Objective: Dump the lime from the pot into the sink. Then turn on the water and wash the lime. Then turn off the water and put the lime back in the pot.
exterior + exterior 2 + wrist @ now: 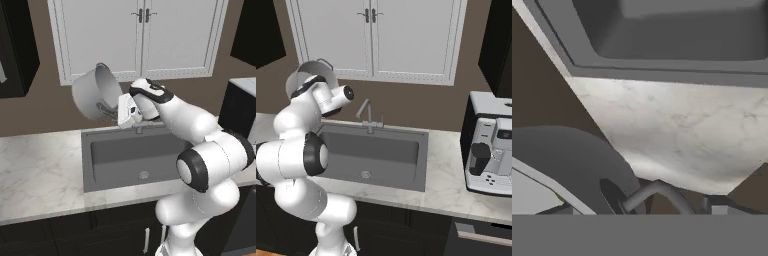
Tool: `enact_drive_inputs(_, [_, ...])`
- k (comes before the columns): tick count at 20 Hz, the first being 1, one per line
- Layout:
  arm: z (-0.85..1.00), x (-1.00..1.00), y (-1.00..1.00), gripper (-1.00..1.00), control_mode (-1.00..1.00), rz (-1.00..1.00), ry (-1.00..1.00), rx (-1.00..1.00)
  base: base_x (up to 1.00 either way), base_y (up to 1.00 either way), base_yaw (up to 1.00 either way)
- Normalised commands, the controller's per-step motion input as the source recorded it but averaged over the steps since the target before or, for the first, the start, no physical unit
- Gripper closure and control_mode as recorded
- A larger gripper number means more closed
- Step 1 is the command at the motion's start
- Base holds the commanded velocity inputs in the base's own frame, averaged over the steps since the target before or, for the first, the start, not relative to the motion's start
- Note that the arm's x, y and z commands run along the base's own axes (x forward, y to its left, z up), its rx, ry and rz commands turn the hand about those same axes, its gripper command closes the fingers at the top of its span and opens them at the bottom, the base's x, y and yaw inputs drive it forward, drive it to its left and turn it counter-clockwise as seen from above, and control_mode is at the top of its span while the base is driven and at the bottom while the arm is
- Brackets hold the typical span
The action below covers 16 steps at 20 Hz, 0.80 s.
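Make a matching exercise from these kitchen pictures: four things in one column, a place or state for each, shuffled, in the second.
Things:
1. large light-grey metal stockpot
2. wide dark-grey rectangular sink
3. slim silver-grey metal faucet
4. white and black coffee machine

Places or states:
A. stands at the back rim of the basin
B. held tilted in the air above the counter
C. sits on the marble counter to the right
D. set into the white marble countertop

Pairs: 1-B, 2-D, 3-A, 4-C

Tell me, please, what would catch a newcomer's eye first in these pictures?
The pot, lifted high above the sink and tipped on its side, held at its rim by the white arm's tool. Next, the dark basin with its round drain in the marble countertop, and the faucet behind.
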Motion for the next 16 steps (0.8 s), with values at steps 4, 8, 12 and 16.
enact_drive_inputs(4, [0.43, 0.0, 0.0, 1.0, -1.0, -0.11, 0.2, 0.31, 0.0, 0.0, 0.0])
enact_drive_inputs(8, [0.41, 0.09, 0.0, 1.0, -1.0, -0.12, 0.25, 0.26, 0.0, 0.0, 0.0])
enact_drive_inputs(12, [0.13, 0.26, 0.0, 1.0, -1.0, -0.11, 0.34, 0.2, 0.0, 0.0, 0.0])
enact_drive_inputs(16, [0.0, 0.25, 0.1, 1.0, -1.0, -0.07, 0.38, 0.14, 0.0, 0.0, 0.0])
